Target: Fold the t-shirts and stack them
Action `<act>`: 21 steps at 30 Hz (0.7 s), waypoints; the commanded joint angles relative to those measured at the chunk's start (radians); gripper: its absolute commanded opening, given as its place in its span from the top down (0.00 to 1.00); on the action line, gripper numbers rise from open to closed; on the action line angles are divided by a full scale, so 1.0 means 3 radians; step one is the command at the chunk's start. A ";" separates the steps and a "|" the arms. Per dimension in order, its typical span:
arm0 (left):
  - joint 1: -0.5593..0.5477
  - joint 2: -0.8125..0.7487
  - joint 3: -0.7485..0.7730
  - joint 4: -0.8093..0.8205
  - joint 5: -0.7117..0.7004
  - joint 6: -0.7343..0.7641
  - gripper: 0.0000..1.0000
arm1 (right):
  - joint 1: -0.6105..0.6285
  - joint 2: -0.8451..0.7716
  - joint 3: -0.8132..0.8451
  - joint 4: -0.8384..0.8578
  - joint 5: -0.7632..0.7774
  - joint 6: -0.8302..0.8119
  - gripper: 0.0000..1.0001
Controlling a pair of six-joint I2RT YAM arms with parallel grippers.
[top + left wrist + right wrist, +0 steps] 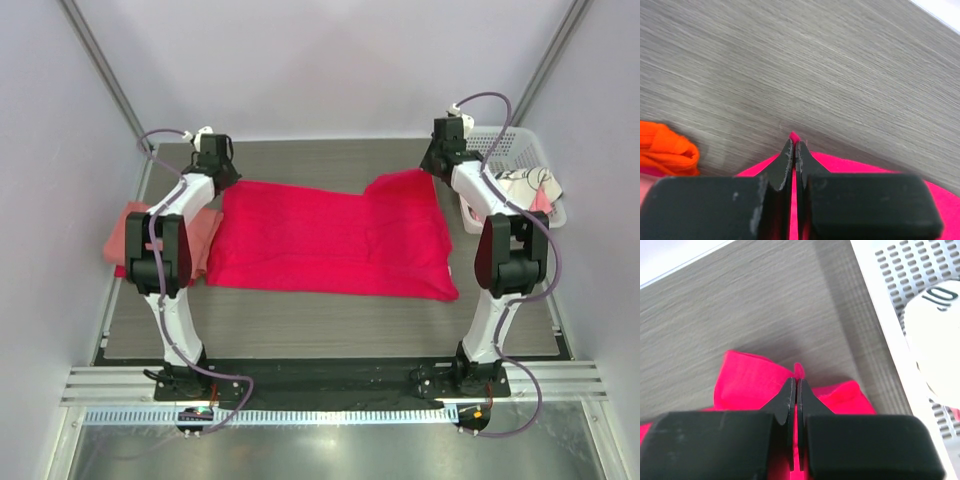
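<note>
A bright crimson t-shirt (330, 240) lies spread across the middle of the grey table. My left gripper (222, 180) is shut on its far left corner, and crimson cloth (875, 170) pokes out between the pinched jaws in the left wrist view. At the far right corner my right gripper (432, 165) is shut on the same shirt, with a bunched fold of it (747, 382) just behind the fingertips. A salmon-pink folded t-shirt (140, 235) rests at the left table edge under the left arm. A white dark-printed t-shirt (525, 185) sits in the basket.
The white lattice basket (520, 150) stands at the far right of the table, close beside the right gripper; its rim (885, 315) runs along the right wrist view. An orange-looking bundle of cloth (667, 150) lies left of the left gripper.
</note>
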 commanded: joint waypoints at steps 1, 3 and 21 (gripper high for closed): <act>-0.0008 -0.0331 -0.0208 0.0327 -0.0118 0.0124 1.00 | 0.0011 -0.0493 -0.0184 0.0139 -0.0125 0.0005 0.99; -0.0007 -0.0419 -0.0326 0.0419 -0.0129 0.0159 1.00 | 0.0011 -0.0637 -0.0301 0.0139 -0.0202 0.0020 0.99; -0.0007 -0.1242 -0.1466 0.1120 -0.0118 0.0308 1.00 | 0.0006 -0.2038 -0.1610 -0.0009 -0.0351 0.0041 0.99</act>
